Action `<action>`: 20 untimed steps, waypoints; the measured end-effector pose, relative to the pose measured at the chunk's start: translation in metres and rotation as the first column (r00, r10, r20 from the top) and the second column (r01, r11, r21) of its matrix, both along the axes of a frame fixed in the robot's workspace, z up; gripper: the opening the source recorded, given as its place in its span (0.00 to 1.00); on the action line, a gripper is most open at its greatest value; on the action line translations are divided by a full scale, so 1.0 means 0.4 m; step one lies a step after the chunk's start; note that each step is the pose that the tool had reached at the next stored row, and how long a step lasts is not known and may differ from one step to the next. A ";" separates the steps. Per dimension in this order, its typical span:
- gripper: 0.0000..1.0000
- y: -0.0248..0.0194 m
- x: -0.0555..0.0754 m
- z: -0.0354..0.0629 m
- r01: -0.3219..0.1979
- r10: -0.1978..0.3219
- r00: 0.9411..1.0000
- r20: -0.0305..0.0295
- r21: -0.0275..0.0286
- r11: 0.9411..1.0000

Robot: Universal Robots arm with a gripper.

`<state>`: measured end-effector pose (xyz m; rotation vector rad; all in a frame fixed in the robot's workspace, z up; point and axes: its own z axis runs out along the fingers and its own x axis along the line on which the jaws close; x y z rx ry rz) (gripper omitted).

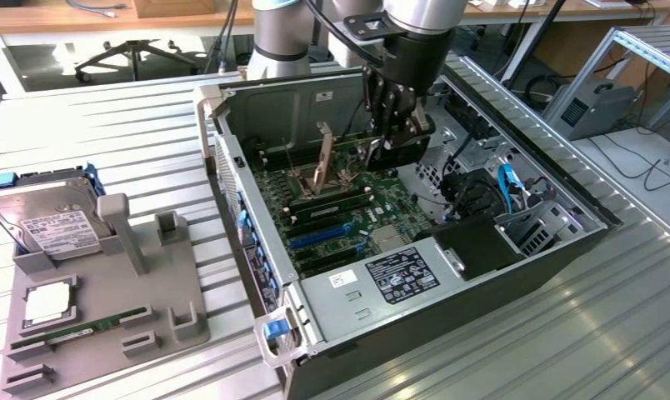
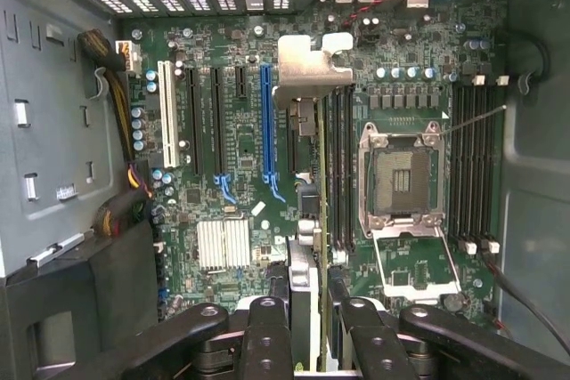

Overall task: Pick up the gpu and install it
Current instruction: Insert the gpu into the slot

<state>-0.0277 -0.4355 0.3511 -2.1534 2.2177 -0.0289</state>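
Wrist view: gripper (image 2: 307, 309) clamped on the gpu's (image 2: 307, 175) top edge, card held upright on edge above the motherboard (image 2: 232, 184) inside the computer case (image 1: 257, 329). Light, stiff, fragile; edge grip looks safest.

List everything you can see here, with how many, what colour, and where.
gpu: one, dark with silver bracket, held edge-on over the motherboard inside the case
computer case: one, black and grey, open, centre of the table
motherboard: one, green, on the case floor
hard drive: one, silver with white label, in the grey tray at the exterior view's left
memory stick: one, green, near the tray's front
tray: one, grey, beside the case
gripper: one, black, shut on the gpu
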 end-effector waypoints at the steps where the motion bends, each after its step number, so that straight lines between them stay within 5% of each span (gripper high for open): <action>1: 0.27 0.000 -0.001 0.000 0.000 0.000 1.000 0.000 0.000 1.000; 20: 0.27 -0.006 -0.012 -0.010 0.000 0.000 1.000 0.000 0.000 1.000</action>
